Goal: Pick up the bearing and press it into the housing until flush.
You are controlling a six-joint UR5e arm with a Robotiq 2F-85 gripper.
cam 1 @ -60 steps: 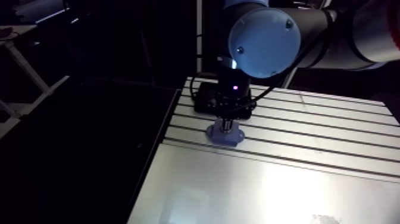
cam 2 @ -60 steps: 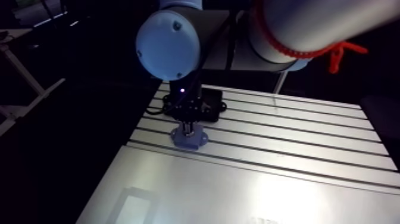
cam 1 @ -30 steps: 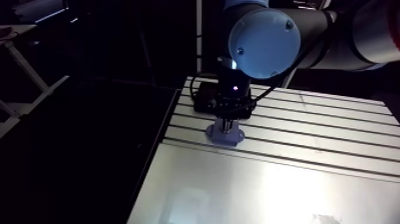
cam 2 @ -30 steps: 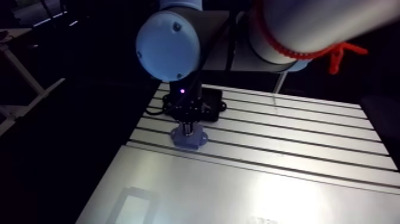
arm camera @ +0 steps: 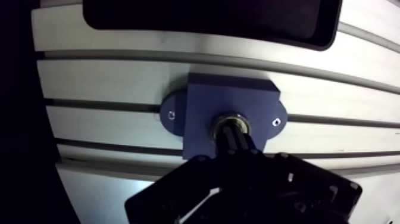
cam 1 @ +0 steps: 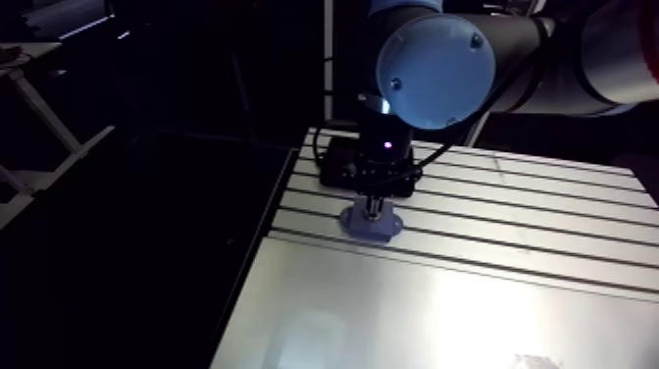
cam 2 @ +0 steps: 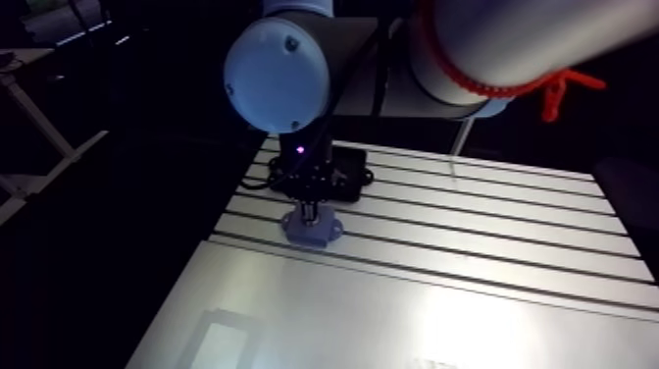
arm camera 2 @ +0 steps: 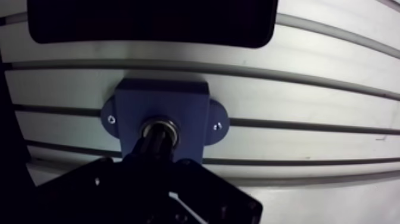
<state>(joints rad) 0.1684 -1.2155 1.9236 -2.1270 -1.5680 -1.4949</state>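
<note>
— Checking the wrist view quick: where's the bearing (arm camera: 239, 120)?
— It sits in the round bore of the blue housing (arm camera: 202, 110). Only a shiny metal ring of it shows around the tip of the pincer (arm camera: 233, 136). Can't tell whether it's flush with the housing top.
— Pincer state?
— The dark tip comes straight down onto the bearing. Spread, pressed together or pinching the ring: can't tell, it's all black there.
— Housing position?
— Flat on the slotted aluminium surface (arm camera: 107, 77), lying across one slot, bore facing up. It has a square body with one rounded ear on each side, and each ear has a small screw hole (arm camera: 172, 115).
— Anything else?
— A black rounded-corner block (arm camera: 208, 18) lies just ahead of the housing. It's near but not touching, with a strip of bare surface and a slot between them.
— Arm view agree?
— Yes. The pincer hangs vertical over the housing, toward one side edge of the surface, with the black block right behind it. The nearer part of the surface is smooth plate without slots.
</note>
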